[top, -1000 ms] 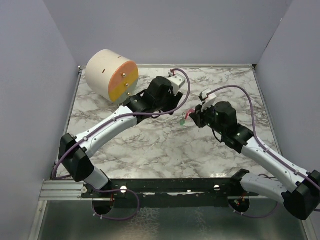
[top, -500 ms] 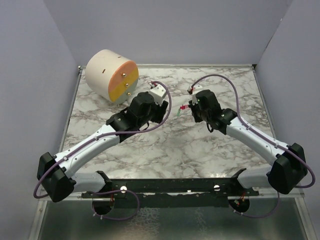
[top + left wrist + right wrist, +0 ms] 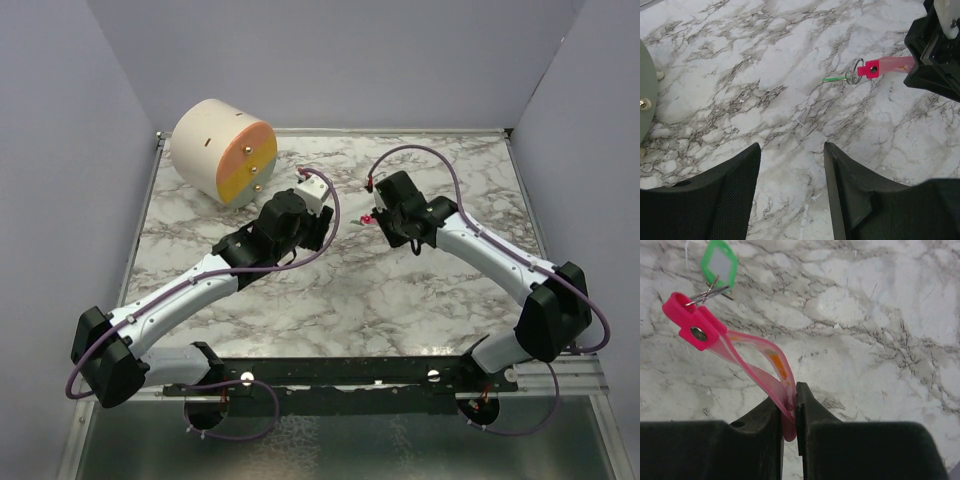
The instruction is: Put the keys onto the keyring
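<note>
Keyring (image 3: 694,322) pinched in right hand (image 3: 790,396), key (image 3: 718,265) seemingly threaded, left hand (image 3: 792,148) open

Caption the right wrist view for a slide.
Right end effector pinches the keyring by its pink strip, green key on the ring, above marble table.

The table (image 3: 330,290) is white marble, grey-veined. The key (image 3: 718,265) is bright green, the keyring (image 3: 695,322) pink and silvery with an orange patch. The fingers (image 3: 812,412) are black, the drum (image 3: 222,148) cream and orange.
</note>
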### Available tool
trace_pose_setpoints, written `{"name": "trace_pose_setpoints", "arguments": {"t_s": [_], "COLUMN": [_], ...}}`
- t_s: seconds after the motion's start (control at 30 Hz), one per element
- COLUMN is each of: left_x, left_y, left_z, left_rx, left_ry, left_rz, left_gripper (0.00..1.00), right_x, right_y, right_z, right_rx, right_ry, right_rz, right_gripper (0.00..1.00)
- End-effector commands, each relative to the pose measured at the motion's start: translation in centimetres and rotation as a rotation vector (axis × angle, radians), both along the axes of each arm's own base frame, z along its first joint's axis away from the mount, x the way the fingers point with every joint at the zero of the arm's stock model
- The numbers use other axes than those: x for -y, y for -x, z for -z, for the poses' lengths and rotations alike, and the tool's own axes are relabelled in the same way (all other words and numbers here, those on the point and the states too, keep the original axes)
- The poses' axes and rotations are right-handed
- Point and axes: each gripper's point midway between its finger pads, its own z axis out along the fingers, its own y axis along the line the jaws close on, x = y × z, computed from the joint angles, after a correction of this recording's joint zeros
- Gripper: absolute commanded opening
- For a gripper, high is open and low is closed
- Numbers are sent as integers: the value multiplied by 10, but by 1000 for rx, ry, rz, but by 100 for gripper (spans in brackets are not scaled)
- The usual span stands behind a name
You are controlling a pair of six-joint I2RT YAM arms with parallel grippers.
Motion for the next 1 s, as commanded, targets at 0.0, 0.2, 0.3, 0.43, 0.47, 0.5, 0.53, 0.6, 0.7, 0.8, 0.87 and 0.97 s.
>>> {"name": "trace_pose_setpoints", "arguments": {"t_s": [0.0, 0.2, 0.3, 0.43, 0.47, 0.5, 0.53, 0.6, 0.7, 0.8, 0.87, 0.97], "left_x": [-3, -1, -2, -1, -2, -3, -4, -7, -12, -20, -25, -32], "left_y": [-9, -10, -9, -8, -8, -8, -7, -7, -5, -3, -1, 1], "left_z": [-8, -3, 0, 3, 4, 5, 5, 5, 4, 1, -3, -5], "left_rx": [43, 39, 39, 32, 31, 31, 32, 35, 42, 54, 65, 78], "left_ry": [35, 37, 41, 49, 46, 44, 44, 43, 50, 56, 70, 95], "left_rz": [-41, -31, -31, -23, -23, -25, -27, -32, -40, -55, -65, -81], "left_gripper": [55, 56, 56, 56, 56, 56, 56, 56, 56, 56, 56, 56], "right_x": [12, 16, 22, 23, 24, 23, 19, 11, 10, 6, -1, -14], "right_y": [14, 13, 17, 18, 18, 15, 12, 7, 2, -4, -10, -23], "right_z": [2, -6, -5, -4, -4, -6, -7, -10, -10, -5, -1, 5], "right_rx": [-88, -116, -185, -272, -282, -280, -280, -279, -285, -288, -285, -280], "right_ry": [76, 118, 181, 249, 267, 274, 265, 248, 272, 280, 276, 269], "right_rz": [-2, 7, 14, 0, 3, 1, -12, -39, -33, -37, -52, -74], "right_gripper": [1, 1, 1, 1, 1, 1, 1, 1, 1, 1, 1, 1]}}
